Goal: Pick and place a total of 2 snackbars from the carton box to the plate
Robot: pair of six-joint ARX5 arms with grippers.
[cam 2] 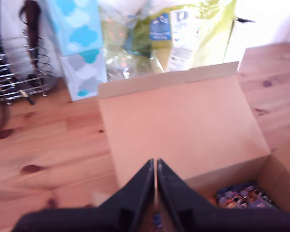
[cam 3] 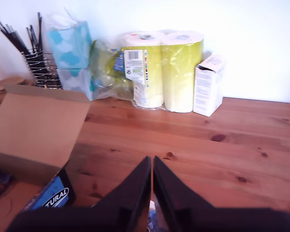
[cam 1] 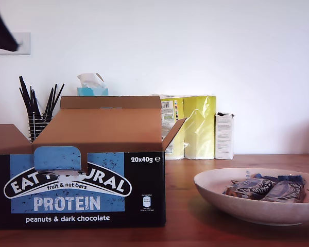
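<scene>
My first gripper point(cam 2: 155, 166) hangs above the open carton box point(cam 2: 183, 130) with its black fingers pressed together at the tips; something small and bluish shows low between them, too blurred to name, so I cannot tell whether it grips anything. Beneath it, in the box's open corner, lie snackbars point(cam 2: 241, 195) in dark and blue wrappers. My second gripper point(cam 3: 152, 166) is above the wooden table point(cam 3: 208, 150) just beside the box, tips likewise together, with a pale blue scrap at the base of its fingers that I cannot identify. In the exterior view the box point(cam 1: 77, 185) stands at the left, flaps open, and the plate point(cam 1: 257, 198) at the right holds wrapped snackbars point(cam 1: 265, 188).
</scene>
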